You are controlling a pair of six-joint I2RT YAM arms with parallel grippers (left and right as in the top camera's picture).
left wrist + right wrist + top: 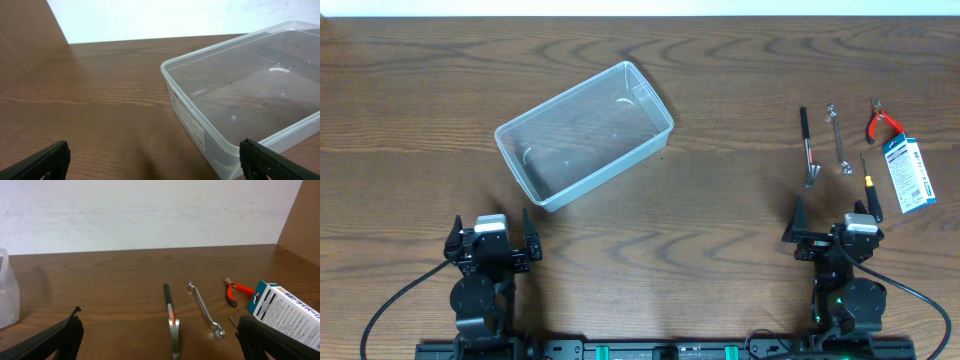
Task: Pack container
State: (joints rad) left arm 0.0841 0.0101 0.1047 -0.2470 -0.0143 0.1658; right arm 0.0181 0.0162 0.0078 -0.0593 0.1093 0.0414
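Container (584,134) sits empty at 10 o'clock, ready for loading; hand tools (838,140) wait at 2. Left gripper (491,224) and right gripper (835,216) are spread wide, nothing held.

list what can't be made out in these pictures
Packet print: too small overhead; in the right wrist view the frame edge cuts it off.
Slim black tool beside it: a screwdriver, as seen overhead; right wrist view shows only its tip, the rest behind a finger of the right gripper.
Container: far end cut off by left wrist frame edge; side label blurred.
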